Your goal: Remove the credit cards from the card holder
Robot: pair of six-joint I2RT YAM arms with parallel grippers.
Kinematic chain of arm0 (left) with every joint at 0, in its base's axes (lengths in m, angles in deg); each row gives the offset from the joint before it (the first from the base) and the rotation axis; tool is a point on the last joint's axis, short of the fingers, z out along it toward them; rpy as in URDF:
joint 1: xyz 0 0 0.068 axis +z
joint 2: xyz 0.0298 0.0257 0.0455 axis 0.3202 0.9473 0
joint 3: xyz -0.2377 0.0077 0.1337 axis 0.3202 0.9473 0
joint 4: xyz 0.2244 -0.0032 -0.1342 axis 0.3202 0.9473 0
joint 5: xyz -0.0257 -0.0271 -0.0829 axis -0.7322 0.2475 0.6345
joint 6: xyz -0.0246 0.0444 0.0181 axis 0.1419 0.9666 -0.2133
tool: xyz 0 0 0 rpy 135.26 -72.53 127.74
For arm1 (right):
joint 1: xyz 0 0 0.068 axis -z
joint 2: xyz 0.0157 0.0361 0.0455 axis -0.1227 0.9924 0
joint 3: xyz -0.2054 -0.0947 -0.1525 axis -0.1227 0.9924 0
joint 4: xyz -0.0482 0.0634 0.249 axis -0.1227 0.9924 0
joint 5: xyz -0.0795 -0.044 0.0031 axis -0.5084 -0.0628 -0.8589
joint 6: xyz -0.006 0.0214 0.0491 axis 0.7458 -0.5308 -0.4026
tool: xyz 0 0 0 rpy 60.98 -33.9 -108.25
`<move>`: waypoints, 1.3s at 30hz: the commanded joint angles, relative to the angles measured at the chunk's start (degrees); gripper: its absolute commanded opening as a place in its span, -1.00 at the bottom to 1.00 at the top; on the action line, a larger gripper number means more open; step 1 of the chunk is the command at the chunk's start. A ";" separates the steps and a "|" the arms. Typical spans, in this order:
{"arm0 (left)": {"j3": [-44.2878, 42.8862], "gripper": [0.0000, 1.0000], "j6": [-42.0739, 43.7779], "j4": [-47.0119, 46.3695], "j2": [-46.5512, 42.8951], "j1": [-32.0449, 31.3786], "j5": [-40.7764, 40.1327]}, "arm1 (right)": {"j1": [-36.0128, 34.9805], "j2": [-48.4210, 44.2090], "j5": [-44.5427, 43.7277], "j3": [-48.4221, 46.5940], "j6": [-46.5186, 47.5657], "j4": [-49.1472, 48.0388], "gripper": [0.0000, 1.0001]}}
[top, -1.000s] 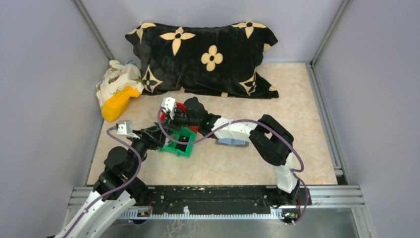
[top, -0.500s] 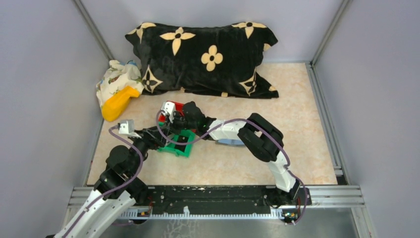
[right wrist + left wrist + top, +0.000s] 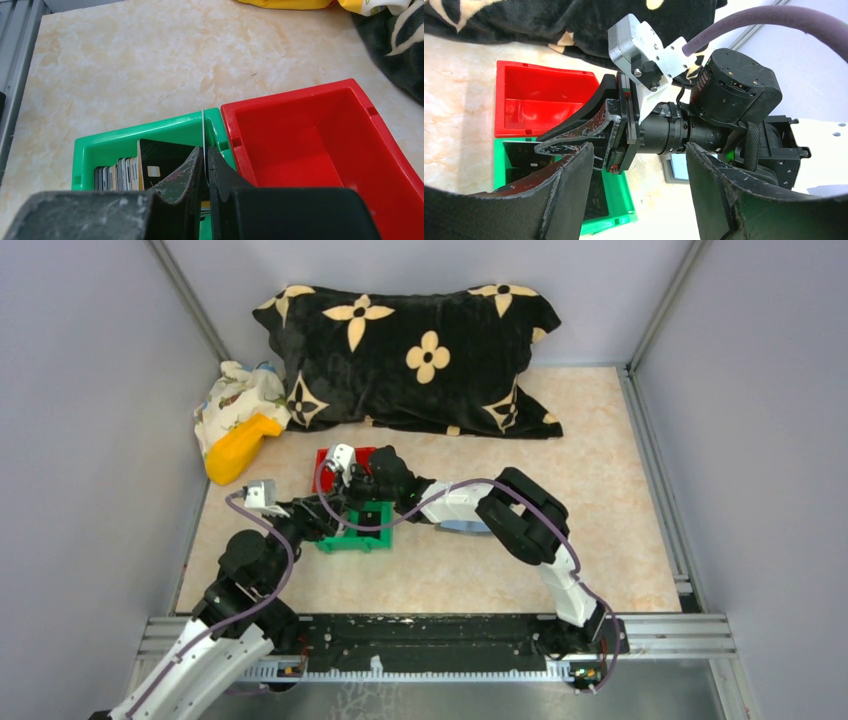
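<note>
Left gripper is sitting at the left side of the green bin, jaws gaping wide and gripping nothing. The green bin is resting flush against the red bin on the table. Inside the green bin a row of cards is standing on edge, with a dark chip card beside them. Right gripper is hanging over the green bin next to the wall shared with the red bin, its fingers almost together and pinching a thin card, upright and seen edge-on. The card holder is lying flat on the table right of both bins, partly hidden under the right forearm; cannot tell what it is holding.
</note>
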 commanded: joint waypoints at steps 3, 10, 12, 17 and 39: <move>0.53 0.48 -0.31 -2.08 0.58 0.12 0.83 | -0.31 -1.23 0.02 -1.12 -0.67 -3.84 -0.56; 1.23 0.48 -0.50 -2.93 1.01 0.11 1.09 | -0.31 -4.33 1.45 1.82 -1.17 -5.05 -0.49; 1.48 0.48 -0.61 -3.23 1.26 0.12 1.26 | -0.31 -5.75 1.83 3.21 -1.50 -5.79 -0.48; 1.97 0.48 -0.63 -4.21 1.95 0.12 1.58 | -0.31 -9.77 2.96 5.92 -2.45 -7.44 -0.42; 1.15 0.83 2.66 -13.16 12.10 0.12 11.59 | 7.46 -26.70 -22.22 20.53 -15.71 -3.09 -1.00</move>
